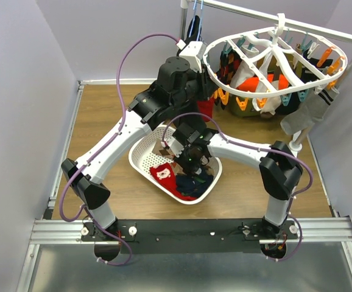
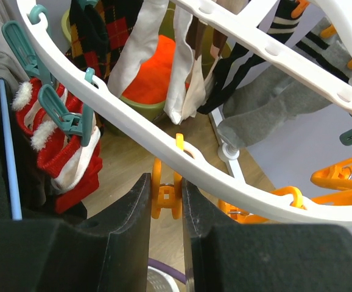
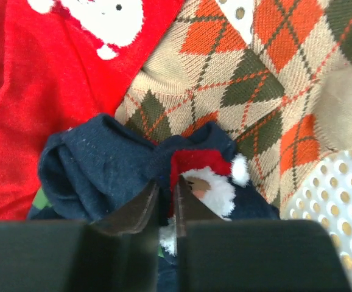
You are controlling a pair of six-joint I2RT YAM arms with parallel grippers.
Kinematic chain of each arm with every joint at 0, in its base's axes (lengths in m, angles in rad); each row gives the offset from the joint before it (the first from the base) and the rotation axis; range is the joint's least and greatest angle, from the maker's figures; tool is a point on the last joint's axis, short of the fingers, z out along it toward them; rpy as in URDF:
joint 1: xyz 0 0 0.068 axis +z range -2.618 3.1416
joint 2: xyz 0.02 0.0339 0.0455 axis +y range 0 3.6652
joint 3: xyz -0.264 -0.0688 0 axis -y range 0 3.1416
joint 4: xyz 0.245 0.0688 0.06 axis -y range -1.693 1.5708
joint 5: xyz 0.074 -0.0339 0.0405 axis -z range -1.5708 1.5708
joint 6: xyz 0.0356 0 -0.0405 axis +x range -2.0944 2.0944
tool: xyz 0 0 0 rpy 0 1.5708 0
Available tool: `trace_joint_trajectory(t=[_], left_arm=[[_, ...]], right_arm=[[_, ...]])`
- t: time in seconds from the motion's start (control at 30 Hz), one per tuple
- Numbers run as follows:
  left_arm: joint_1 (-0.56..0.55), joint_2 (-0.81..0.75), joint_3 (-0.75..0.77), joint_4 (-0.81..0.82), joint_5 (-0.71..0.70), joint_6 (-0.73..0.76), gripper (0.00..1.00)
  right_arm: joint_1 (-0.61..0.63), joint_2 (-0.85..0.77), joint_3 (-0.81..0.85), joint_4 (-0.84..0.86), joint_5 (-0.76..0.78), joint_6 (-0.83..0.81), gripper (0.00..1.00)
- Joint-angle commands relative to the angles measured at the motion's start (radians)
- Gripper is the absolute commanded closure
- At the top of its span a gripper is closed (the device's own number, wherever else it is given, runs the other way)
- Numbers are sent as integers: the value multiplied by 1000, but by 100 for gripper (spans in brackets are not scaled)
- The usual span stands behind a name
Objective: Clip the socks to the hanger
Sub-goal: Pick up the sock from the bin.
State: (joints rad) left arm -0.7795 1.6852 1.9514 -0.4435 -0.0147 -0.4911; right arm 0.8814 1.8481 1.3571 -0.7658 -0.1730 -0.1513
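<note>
The white oval hanger (image 1: pixel 214 73) hangs at the back right with orange and teal clips along its rim (image 2: pixel 133 121). My left gripper (image 2: pixel 167 198) is raised to that rim and is shut on an orange clip (image 2: pixel 165 194). A teal clip (image 2: pixel 60 112) beside it holds a red sock with white trim (image 2: pixel 60 155). My right gripper (image 3: pixel 167 188) is down in the basket (image 1: pixel 140 159), shut on a fold of a navy sock (image 3: pixel 91 164) with a Santa figure. A red sock (image 3: pixel 54 79) and an argyle sock (image 3: pixel 243 79) lie under it.
Argyle, striped and grey socks (image 2: pixel 273 103) hang from the hanger. A thin blue hanger (image 2: pixel 5 146) with a dark garment hangs on the left of the rack. A green tub (image 2: pixel 148 109) stands on the floor behind. The rack's white pole (image 1: pixel 298 141) rises at the right.
</note>
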Motion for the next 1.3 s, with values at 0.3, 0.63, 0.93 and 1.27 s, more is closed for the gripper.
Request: trace_joint_trajectory(t=[0.3, 0.63, 0.93, 1.27], left_arm=[[-4, -36, -39, -23, -8, -6, 100], [-4, -38, -49, -15, -7, -9, 100], [-4, -45, -49, -18, -2, 0, 100], [-4, -51, -45, -21, 1, -1, 100]], right_arm=[[1, -75, -10, 483, 320, 303, 98], [7, 49, -98, 579, 268, 409, 74], [14, -27, -6, 329, 46, 313, 39], [11, 17, 105, 290, 125, 171, 45]])
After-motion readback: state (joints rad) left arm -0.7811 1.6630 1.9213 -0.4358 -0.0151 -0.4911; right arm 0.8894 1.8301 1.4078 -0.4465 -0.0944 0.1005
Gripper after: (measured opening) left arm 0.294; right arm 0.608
